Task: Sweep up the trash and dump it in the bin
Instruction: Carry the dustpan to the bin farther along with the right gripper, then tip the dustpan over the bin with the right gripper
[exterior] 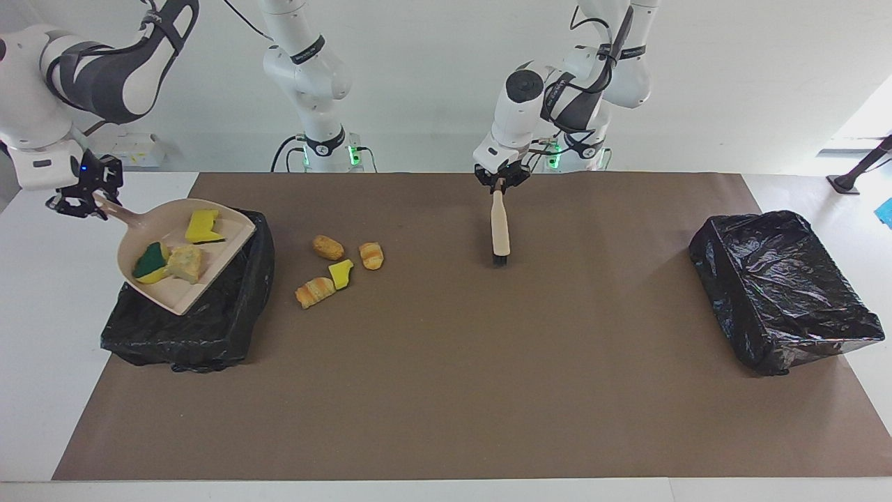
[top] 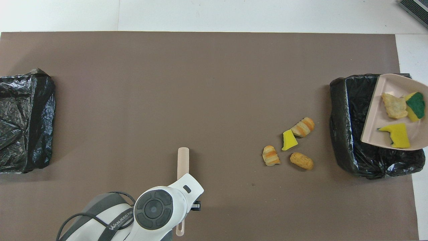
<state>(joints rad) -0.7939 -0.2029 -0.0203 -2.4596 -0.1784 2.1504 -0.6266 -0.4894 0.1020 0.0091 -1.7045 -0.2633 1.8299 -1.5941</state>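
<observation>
My right gripper (exterior: 83, 199) is shut on the handle of the beige dustpan (exterior: 174, 219), which it holds tilted over the black bin (exterior: 209, 328) at the right arm's end of the table. In the pan lie a yellow sponge chunk (exterior: 202, 225), a green-and-yellow sponge chunk (exterior: 150, 262) and a pale chip (exterior: 185, 263). Several scraps lie on the mat beside that bin: a brown nugget (exterior: 327, 247), a bread piece (exterior: 371, 255), a yellow sponge chunk (exterior: 341, 273) and a striped croissant piece (exterior: 315, 291). My left gripper (exterior: 500, 178) is shut on the brush (exterior: 500, 233) over the mat's edge nearest the arms.
A second bin (exterior: 780, 293) lined with black plastic stands at the left arm's end of the table. The brown mat (exterior: 446, 390) covers most of the white table. In the overhead view the left arm covers part of the brush (top: 183, 157).
</observation>
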